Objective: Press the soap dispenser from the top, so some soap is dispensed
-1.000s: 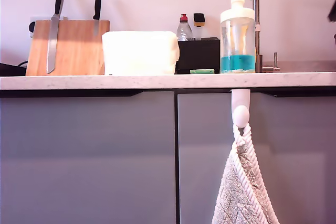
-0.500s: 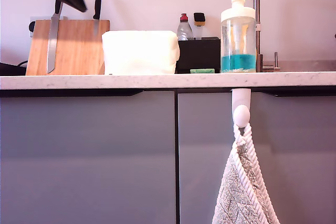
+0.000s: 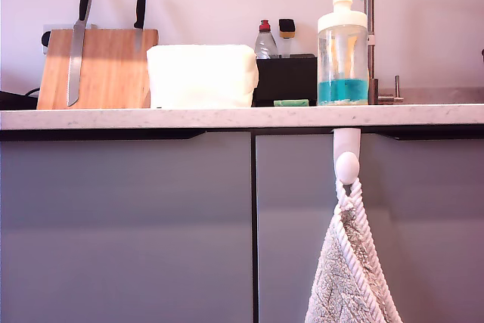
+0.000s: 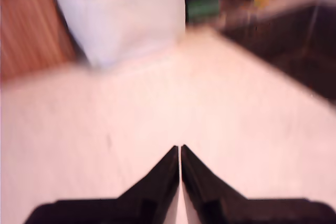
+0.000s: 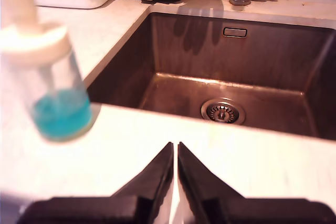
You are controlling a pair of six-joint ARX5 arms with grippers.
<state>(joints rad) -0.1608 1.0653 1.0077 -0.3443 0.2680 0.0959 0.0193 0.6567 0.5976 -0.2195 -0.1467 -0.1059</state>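
Two black-handled knives (image 3: 78, 43) are hanging on one wooden block (image 3: 97, 69) at the exterior view's left; beside it, one white cloth-like box (image 3: 201, 76) is sitting. One tall clear soap dispenser (image 3: 342, 43) with blue-teal soap (image 3: 342, 91) is standing near the pale counter's front edge (image 3: 242, 117), beside the steel sink (image 5: 226, 66). The first gripper (image 4: 180, 153) and second gripper (image 5: 175, 149) are hovering clenched, grasping nothing, over bare counter.
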